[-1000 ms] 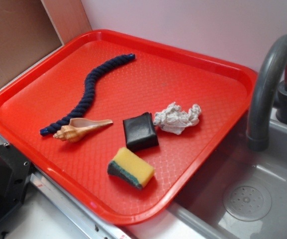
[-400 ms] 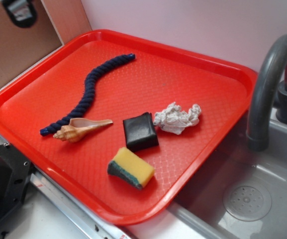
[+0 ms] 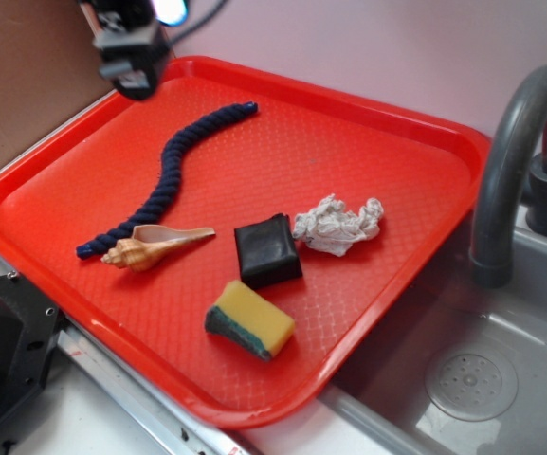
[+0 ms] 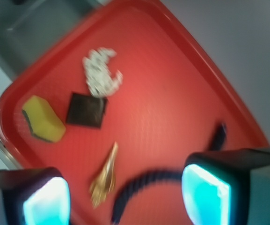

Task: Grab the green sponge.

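The gripper (image 3: 133,74) hangs high over the far left corner of the red tray (image 3: 425,123), fingers (image 4: 205,194) spread wide and holding nothing. The green sponge (image 3: 250,319) lies near the tray's front edge, well apart from it, just beside the black pad (image 3: 267,249). Risk, approx.: the descent drifts and pinches the pad or the shell (image 3: 152,247) instead, or the sponge slides on the textured plastic. A sink (image 3: 472,379) w/ grey faucet (image 3: 515,142) is at the right – pale wall behind.
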Robot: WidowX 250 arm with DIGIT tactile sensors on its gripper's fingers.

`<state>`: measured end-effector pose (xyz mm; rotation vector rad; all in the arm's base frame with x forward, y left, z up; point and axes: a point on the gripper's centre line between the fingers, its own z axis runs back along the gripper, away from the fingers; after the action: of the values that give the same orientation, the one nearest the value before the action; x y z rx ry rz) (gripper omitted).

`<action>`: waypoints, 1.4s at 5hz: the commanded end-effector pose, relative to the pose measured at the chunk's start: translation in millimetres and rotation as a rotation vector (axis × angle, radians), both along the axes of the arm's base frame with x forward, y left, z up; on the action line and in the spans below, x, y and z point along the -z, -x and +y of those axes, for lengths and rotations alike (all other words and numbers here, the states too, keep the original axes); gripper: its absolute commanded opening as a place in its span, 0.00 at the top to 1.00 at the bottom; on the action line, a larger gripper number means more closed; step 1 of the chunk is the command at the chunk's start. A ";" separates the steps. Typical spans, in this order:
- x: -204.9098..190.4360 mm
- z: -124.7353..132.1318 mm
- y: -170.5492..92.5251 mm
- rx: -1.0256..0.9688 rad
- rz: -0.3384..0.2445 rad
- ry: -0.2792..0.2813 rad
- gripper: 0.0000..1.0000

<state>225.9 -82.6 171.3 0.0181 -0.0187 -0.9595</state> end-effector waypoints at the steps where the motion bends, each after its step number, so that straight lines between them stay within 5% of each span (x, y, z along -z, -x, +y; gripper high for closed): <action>1: 11.0 -51.8 41.5 0.359 0.004 0.012 0.00; 3: 42.3 -92.7 75.5 0.460 0.111 -0.007 0.00; 5: 78.6 -102.2 79.4 0.490 0.146 -0.055 0.00; 7: 115.7 -98.8 79.2 0.440 0.175 -0.217 0.00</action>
<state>160.5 -176.4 46.3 0.1367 0.2878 -1.3850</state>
